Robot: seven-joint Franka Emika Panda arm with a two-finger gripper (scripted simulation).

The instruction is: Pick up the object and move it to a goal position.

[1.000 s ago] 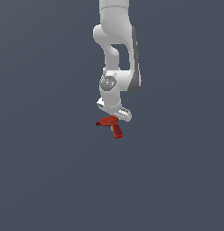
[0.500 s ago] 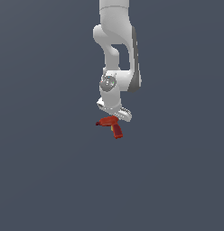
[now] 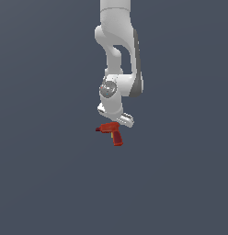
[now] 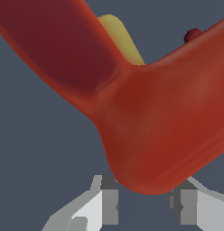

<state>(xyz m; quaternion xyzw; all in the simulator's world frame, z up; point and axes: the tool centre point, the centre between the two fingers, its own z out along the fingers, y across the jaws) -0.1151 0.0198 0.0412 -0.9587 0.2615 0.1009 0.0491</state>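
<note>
The red pistol-shaped drill [image 3: 112, 131] sits right under my gripper [image 3: 114, 124] in the exterior view, its dark nose tip [image 3: 97, 130] pointing to that view's left and its handle slanting down. In the wrist view the drill [image 4: 163, 122] fills most of the picture, with the yellow mark [image 4: 120, 38] on its handle showing. My gripper [image 4: 145, 200] has its two grey fingers [image 4: 109, 203] standing close against either side of the drill's body, shut on it. I cannot tell whether the drill rests on the floor.
The white arm [image 3: 118, 55] hangs straight down from the top of the exterior view. Around it there is only a plain dark grey-blue ground [image 3: 47, 174], with no marker or other object visible.
</note>
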